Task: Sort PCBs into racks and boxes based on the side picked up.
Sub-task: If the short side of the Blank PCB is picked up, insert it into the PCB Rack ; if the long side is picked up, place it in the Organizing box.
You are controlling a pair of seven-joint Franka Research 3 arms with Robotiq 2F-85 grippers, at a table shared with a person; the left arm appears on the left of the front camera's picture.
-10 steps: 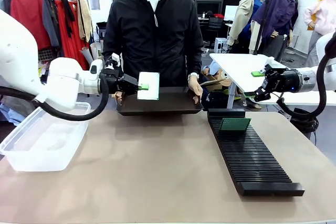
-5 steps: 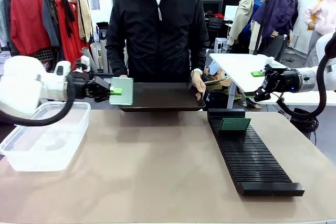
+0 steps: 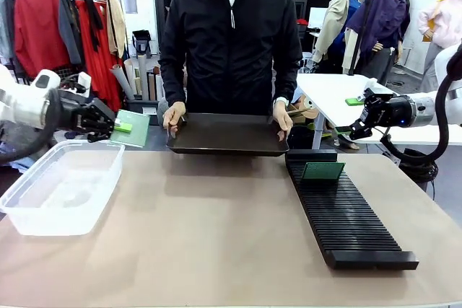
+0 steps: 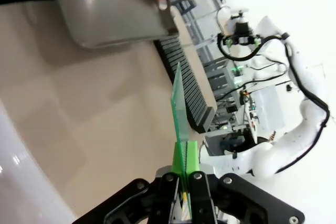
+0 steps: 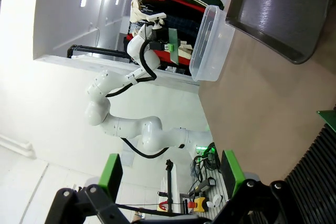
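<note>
Left claw [image 4: 185,157] pinches an edge-on PCB [image 4: 178,106]; beyond, dark tray [image 4: 113,9] and black rack [image 4: 190,90].

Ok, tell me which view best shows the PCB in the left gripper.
Front view: the PCB shows its flat green face, pinched by the left gripper above the clear tub. The left wrist view shows it edge-on; the right wrist view, tiny and distant.

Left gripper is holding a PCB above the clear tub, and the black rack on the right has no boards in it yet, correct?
Not quite. The rack already has one PCB standing near its far end, per the front view. The left gripper does hold a board by the clear tub.
</note>
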